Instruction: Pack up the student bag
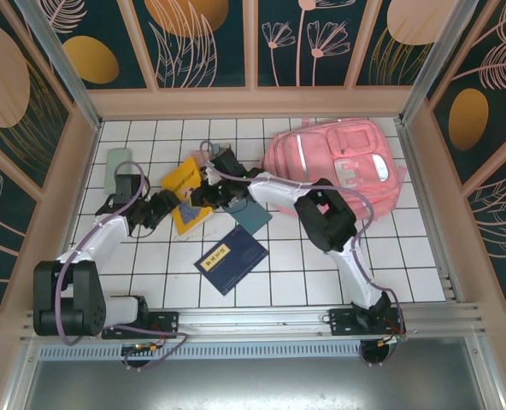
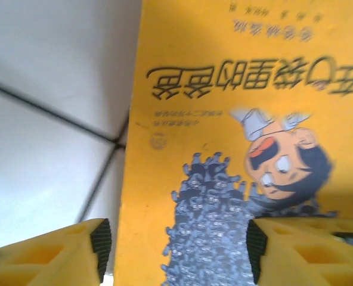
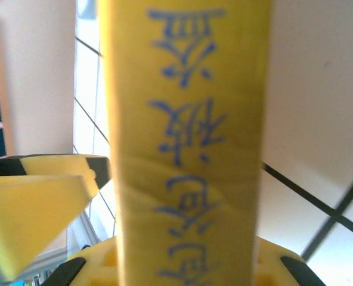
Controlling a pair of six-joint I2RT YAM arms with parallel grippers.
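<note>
The pink student bag [image 1: 338,166] lies at the back right of the tiled table. A yellow book [image 1: 185,190] with a cartoon cover [image 2: 236,119] lies left of it, between the two grippers. My left gripper [image 1: 167,207] is open low over the cover [image 2: 177,250], its black pads [image 2: 100,245] straddling the book's left part without touching it. My right gripper [image 1: 208,188] is at the book's right edge. The yellow spine [image 3: 188,137] stands between its fingers [image 3: 179,275], which are closed on it.
A grey-teal notebook [image 1: 251,218] lies just right of the yellow book, under the right arm. A dark blue book [image 1: 232,259] sits nearer the front. A pale green case [image 1: 116,166] lies at the back left. The left gripper's yellow finger [image 3: 39,202] is beside the spine.
</note>
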